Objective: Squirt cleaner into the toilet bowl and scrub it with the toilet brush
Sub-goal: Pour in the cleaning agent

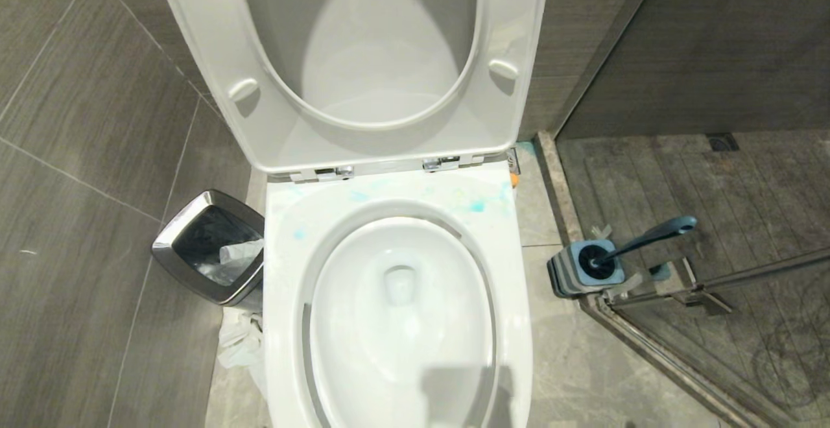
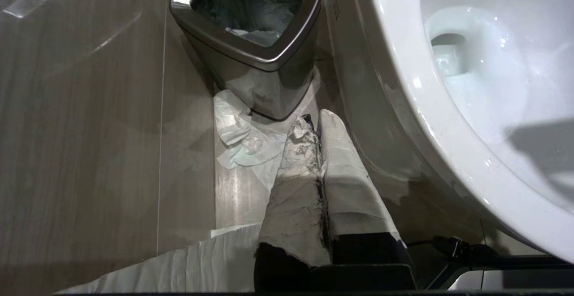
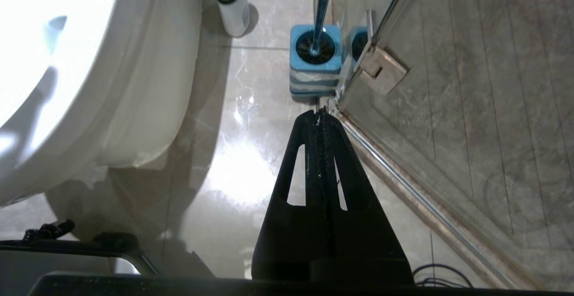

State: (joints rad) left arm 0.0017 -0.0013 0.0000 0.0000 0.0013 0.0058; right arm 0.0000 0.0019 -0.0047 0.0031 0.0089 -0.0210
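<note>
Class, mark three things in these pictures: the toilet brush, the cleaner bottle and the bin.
toilet brush [image 1: 648, 237]: head view, on its dark blue handle.
cleaner bottle [image 3: 233, 6]: right wrist view, on its white body.
bin [image 1: 170, 232]: head view, on its steel rim.

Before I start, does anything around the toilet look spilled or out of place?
Yes: turquoise smears stain the white ceramic toilet bowl's back rim, like spilled cleaner, and crumpled white paper lies on the floor beside the steel-rimmed black bin.

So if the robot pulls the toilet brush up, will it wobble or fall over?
The toilet brush looks stiff and light: a slim plastic handle. It leans sideways in its holder, so the small square holder might tip or lift along. Probably not slippery.
</note>
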